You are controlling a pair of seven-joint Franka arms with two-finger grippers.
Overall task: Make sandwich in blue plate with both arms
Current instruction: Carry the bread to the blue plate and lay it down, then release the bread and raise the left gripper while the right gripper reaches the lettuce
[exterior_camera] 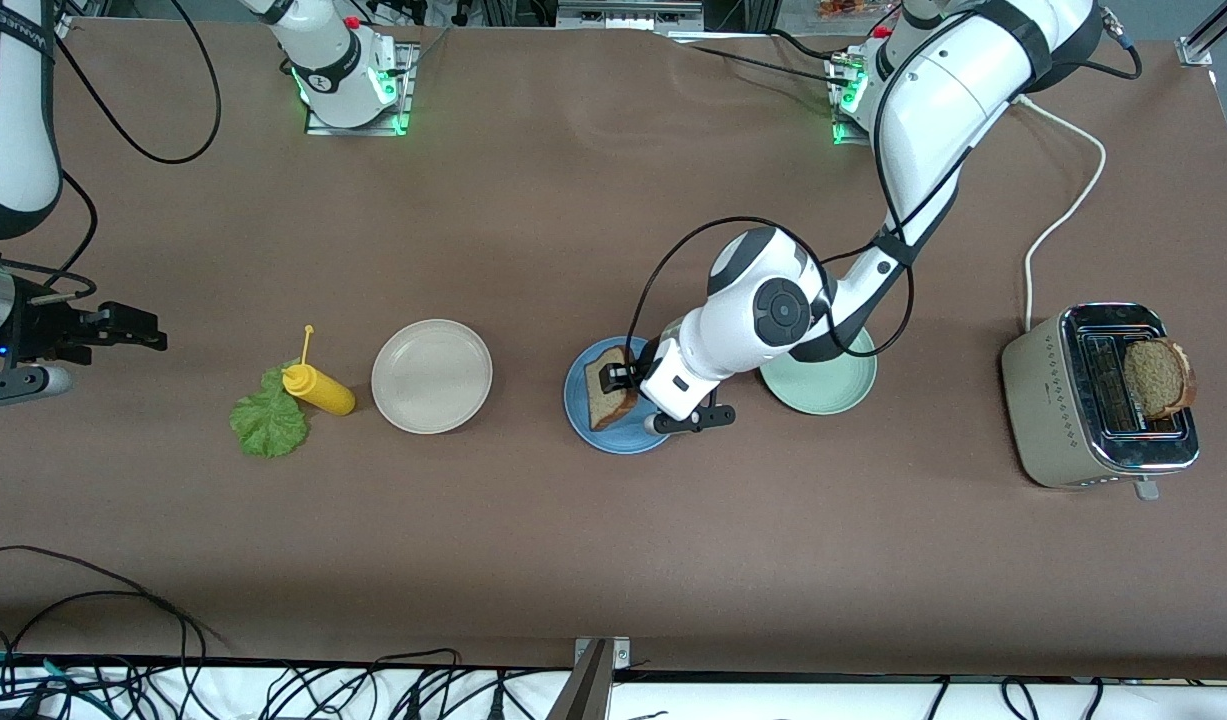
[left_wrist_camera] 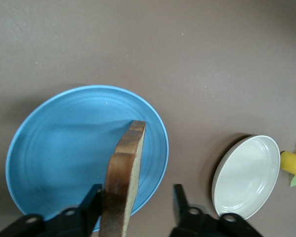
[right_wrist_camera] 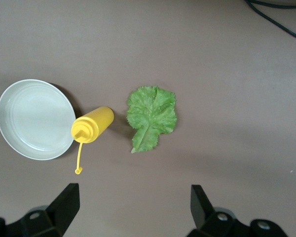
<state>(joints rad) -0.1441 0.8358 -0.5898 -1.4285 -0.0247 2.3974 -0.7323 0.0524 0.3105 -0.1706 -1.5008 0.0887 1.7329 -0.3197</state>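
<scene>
bread slice [left_wrist_camera: 122,182] on edge over blue plate [left_wrist_camera: 49,163], leaning on one finger of left gripper [left_wrist_camera: 138,207], jaws parted, not clamped; lettuce [right_wrist_camera: 151,117] lies straight ahead of right gripper [right_wrist_camera: 133,205], jaws wide, nearer arm for it

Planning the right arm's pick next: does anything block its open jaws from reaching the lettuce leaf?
Nothing visible does. The right gripper hangs open over bare table, with the lettuce leaf lying flat. The yellow bottle lies beside the leaf, apart from it in the right wrist view.

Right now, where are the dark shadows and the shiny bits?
Left wrist view: the bread throws a soft shadow across the blue plate. Right wrist view: a dark shadow hugs the beige plate. Front view: the toaster top gleams; green lights glow at both arm bases.
</scene>
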